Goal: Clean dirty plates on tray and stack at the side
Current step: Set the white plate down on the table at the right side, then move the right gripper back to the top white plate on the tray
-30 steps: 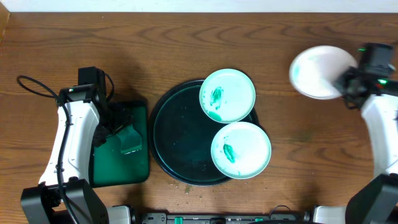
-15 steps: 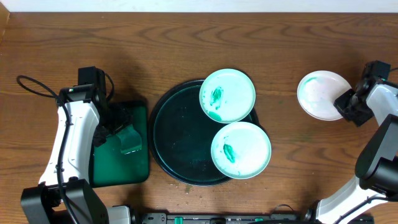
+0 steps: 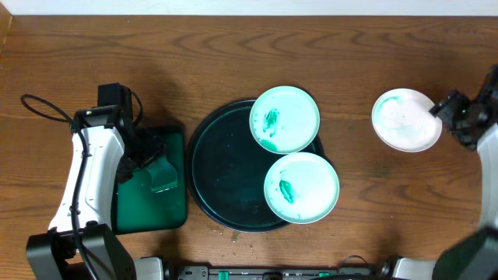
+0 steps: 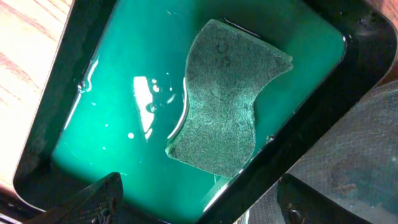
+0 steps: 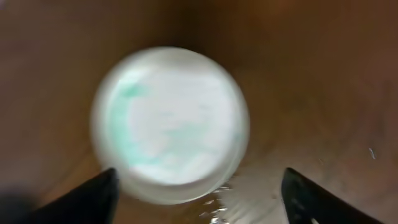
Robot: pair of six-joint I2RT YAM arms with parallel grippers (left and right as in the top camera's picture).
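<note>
Overhead, we take the round tray (image 3: 210,171) as our landmark. Two dirty plates sit on its right side. The upper plate (image 3: 284,118) overhangs the far right rim and the lower plate (image 3: 301,187) the near right rim, each with a green smear in the middle. The third plate (image 3: 405,119) lies flat on the worktop (image 3: 233,54) well to the right of the tray, almost white with a faint teal trace. The right pincer (image 3: 455,118) stands just beyond that plate, on the side away from the tray. The left pincer (image 3: 158,169) hangs over the green rectangular tray (image 3: 148,214), just left of the round one. We judge the two arms about equally near to both smeared plates, which lie to the right arm's left, toward the tray. Being round, they offer no long axis.

In the left wrist view, the left pincer (image 4: 202,208) has its fingers wide apart and holds nothing. The sponge (image 4: 227,99) lies below it in green water (image 4: 124,124), its long axis running from upper right to lower left, clear of both fingers.

In the right wrist view, the right pincer (image 5: 199,199) is spread wide. The third plate (image 5: 171,124) lies ahead of it, just set down. We can read no brand, label or writing in any view.
</note>
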